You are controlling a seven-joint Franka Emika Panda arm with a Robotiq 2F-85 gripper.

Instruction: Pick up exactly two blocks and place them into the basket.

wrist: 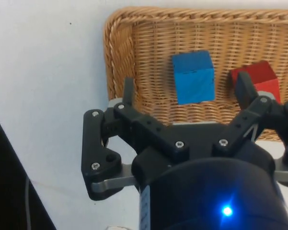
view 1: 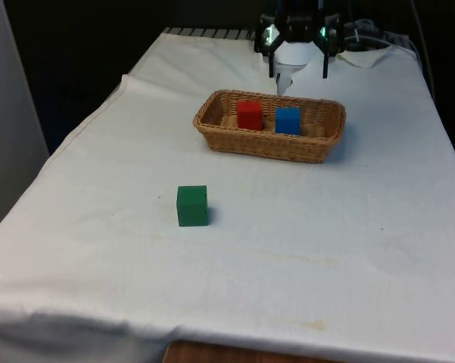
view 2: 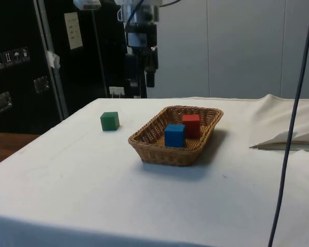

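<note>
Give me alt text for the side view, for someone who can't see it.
A woven basket on a white-clothed table holds a blue block and a red block side by side. A green block sits alone on the cloth left of the basket, and the black gripper hangs open above the table, holding nothing.

Black hand (wrist: 187,103) with silver screws, angular linked fingers (wrist: 128,93).

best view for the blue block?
Wrist view: the blue block sits close and unobstructed on the basket floor beside the red block. Front and side views show it smaller, its base partly behind the rim.
</note>
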